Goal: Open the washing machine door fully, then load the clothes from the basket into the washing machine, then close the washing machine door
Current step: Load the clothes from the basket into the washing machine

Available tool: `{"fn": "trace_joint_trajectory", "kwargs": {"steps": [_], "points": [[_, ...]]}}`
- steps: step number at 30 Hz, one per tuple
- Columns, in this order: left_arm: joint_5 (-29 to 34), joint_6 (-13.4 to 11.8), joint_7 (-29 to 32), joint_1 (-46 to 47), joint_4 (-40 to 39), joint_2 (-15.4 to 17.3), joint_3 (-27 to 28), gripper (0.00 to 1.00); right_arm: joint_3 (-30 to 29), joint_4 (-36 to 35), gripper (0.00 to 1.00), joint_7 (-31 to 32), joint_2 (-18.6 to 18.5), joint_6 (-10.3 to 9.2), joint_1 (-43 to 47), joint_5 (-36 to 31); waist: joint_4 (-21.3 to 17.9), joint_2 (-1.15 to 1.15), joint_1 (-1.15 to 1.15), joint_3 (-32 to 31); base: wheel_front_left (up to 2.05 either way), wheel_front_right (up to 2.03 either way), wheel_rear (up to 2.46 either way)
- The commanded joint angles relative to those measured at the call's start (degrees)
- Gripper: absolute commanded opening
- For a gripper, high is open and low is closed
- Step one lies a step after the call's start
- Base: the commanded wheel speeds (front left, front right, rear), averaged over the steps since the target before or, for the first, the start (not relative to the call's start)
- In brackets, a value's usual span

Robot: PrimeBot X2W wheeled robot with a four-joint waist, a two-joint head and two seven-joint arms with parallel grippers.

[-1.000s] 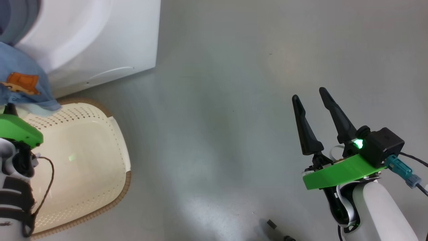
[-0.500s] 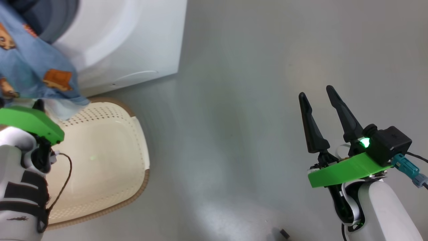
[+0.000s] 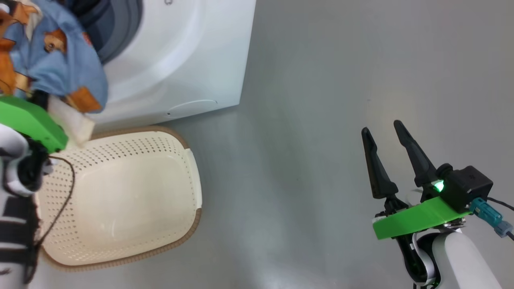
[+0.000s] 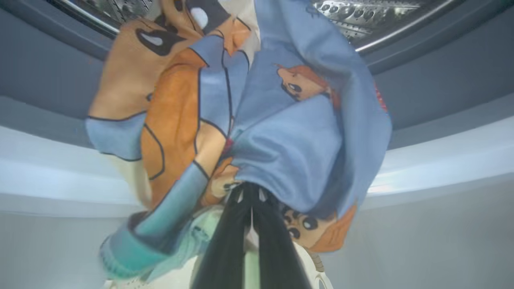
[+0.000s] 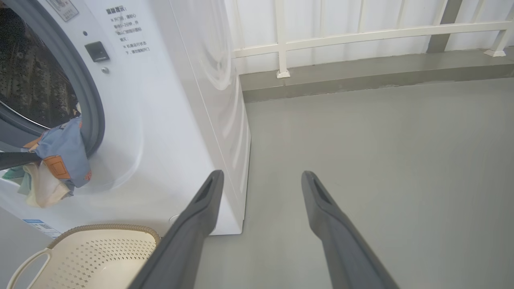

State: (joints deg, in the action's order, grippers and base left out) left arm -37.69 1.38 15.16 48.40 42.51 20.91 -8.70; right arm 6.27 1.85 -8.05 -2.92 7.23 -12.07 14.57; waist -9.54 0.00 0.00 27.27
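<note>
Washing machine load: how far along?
Done: washing machine open, basket looks empty. In hand: left tool shut on the clothes at the drum mouth. Left: release inside, close the door; right tool open, idle.

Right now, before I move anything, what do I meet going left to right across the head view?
clothes → basket → bare floor → right claw, open. I left out the washing machine: it stretches above both the clothes and the basket, so its place in the order is unclear.
</note>
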Motion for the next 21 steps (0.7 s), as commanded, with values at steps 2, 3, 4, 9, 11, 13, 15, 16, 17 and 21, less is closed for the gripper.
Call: {"fn": "trace_joint_trajectory", "kwargs": {"steps": [2,3,4,9,11,13,15,16,17,21], "points": [[-0.6,-1.6,2.3,-1.7,-6.4,4.1,2.1,0.00,1.1,-1.4,1.00,-0.1,-0.3,0.25,1.2,0.6,0.3,0.00,0.00,-0.8,0.00,0.00,0.00],[-0.6,-2.6,4.1,-2.6,-9.5,4.9,2.3,0.00,1.2,-1.4,1.00,-0.1,-0.3,0.25,1.3,0.7,0.3,0.00,0.00,-0.9,0.00,0.00,0.00],[-1.3,-3.5,5.8,-3.4,-12.7,5.4,2.8,0.00,1.2,-1.3,1.00,-0.2,-0.3,0.25,1.3,0.8,0.2,0.00,0.00,-0.9,0.00,0.00,0.00],[-2.9,-8.7,14.3,-6.7,-26.3,9.2,5.3,0.00,2.0,-0.8,1.00,-0.9,-0.1,0.25,1.0,1.6,-1.0,0.00,0.00,-0.7,0.00,0.00,0.00],[-3.4,-10.5,17.2,-7.3,-29.5,10.8,6.4,0.00,2.6,-0.4,1.00,-1.3,-0.1,0.25,0.7,2.0,-1.9,0.00,0.00,-0.4,0.00,0.00,0.00],[-3.5,-12.1,19.4,-7.5,-31.8,12.3,7.2,0.00,3.0,0.1,1.00,-1.7,-0.1,0.25,0.3,2.4,-2.8,0.00,0.00,0.0,0.00,0.00,0.00],[-3.7,-13.2,20.8,-7.2,-33.3,13.3,8.0,0.00,3.2,0.5,1.00,-2.2,0.0,0.25,0.0,2.8,-3.8,0.00,0.00,0.5,0.00,0.00,0.00],[-3.6,-13.7,21.4,-6.9,-33.6,13.8,8.3,0.00,3.4,0.7,1.00,-2.4,0.0,0.25,-0.2,3.1,-4.3,0.00,0.00,0.8,0.00,0.00,0.00],[-3.6,-14.1,21.9,-6.5,-33.7,14.2,8.5,0.00,3.5,0.9,1.00,-2.6,0.0,0.25,-0.3,3.4,-4.8,0.00,0.00,1.2,0.00,0.00,0.00],[-3.4,-15.7,23.0,-4.9,-32.4,15.6,9.5,0.00,3.9,1.9,1.00,-3.7,0.0,0.25,-0.9,4.6,-6.9,0.00,0.00,2.7,0.00,0.00,0.00]]}}
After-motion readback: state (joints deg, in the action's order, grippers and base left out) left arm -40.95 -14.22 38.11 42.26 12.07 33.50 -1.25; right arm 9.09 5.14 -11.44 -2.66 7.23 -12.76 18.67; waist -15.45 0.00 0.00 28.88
